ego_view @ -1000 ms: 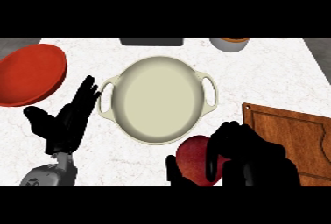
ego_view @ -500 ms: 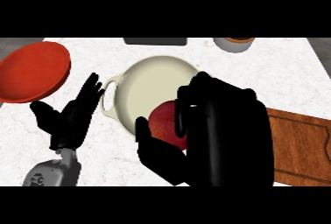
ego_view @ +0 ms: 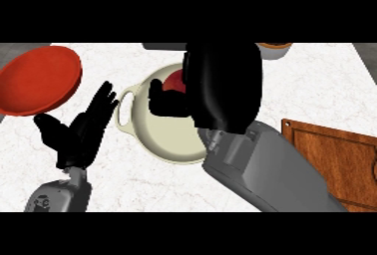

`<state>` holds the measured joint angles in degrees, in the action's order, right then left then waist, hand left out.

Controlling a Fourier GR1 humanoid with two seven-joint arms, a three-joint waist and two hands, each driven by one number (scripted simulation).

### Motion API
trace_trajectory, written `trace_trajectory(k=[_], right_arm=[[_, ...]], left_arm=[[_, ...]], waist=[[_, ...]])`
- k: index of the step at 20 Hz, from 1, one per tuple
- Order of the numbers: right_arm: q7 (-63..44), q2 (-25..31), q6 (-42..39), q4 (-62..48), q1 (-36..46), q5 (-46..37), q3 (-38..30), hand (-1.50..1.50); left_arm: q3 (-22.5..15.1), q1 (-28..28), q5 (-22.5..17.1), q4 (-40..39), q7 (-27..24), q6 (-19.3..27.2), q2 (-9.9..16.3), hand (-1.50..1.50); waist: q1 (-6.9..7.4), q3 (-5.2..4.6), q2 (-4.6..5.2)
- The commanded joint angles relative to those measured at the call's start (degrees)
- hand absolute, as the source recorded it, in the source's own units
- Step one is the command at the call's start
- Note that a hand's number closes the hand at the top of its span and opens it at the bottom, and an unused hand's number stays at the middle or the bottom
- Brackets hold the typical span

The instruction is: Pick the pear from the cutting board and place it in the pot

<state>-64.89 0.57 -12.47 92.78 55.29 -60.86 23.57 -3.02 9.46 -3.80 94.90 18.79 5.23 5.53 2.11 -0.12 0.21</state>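
Over the pot [ego_view: 165, 144], the right hand [ego_view: 217, 84] has its thumb and fingers curled round the pear [ego_view: 175, 81], a red rounded item of which only a small part shows between the thumb and the back of the hand. The pear is held above the far part of the pot's cream interior, off the cutting board [ego_view: 335, 159]; whether it touches the pot cannot be told. The grey right forearm runs from the lower right up across the pot's right side, hiding that rim and handle.

The left hand [ego_view: 77, 132] stands at the lower left, fingers straight and slightly spread, pointing up and away, thumb out to the side, holding nothing. It is just beside the pot's left handle, apart from it.

The pot sits at the middle of the white marble counter [ego_view: 309, 84]. A red plate [ego_view: 37, 79] lies at the far left. The wooden cutting board lies at the right edge, partly covered by the forearm.
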Motion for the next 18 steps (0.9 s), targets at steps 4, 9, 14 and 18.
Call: trace_trajectory(k=[4, 9, 14, 18], right_arm=[[-3.7, -0.5, 7.5, -20.4, 8.0, 5.8, -0.3, 1.50], [-6.9, -0.5, 18.6, -20.5, 3.0, 14.5, -3.6, -1.50], [-2.1, -0.5, 31.3, -22.4, -1.3, 21.1, -1.8, -1.50], [2.0, -0.5, 42.6, -21.2, -1.5, 19.5, -2.0, -1.50]], left_arm=[[0.2, -1.0, -0.1, -0.2, -2.4, -0.6, -0.5, 0.00], [0.4, 0.6, -1.4, 0.9, 1.2, -1.2, 0.1, 0.00], [-0.6, 1.1, -0.2, 0.5, 1.6, -0.8, -0.4, 0.00], [0.8, 0.7, -0.7, -0.7, -0.6, -1.2, 0.0, 0.00]], waist=[[0.29, 0.01, 0.20], [1.30, 0.05, 0.35], [1.21, 0.12, 0.39], [0.49, 0.10, 0.32]])
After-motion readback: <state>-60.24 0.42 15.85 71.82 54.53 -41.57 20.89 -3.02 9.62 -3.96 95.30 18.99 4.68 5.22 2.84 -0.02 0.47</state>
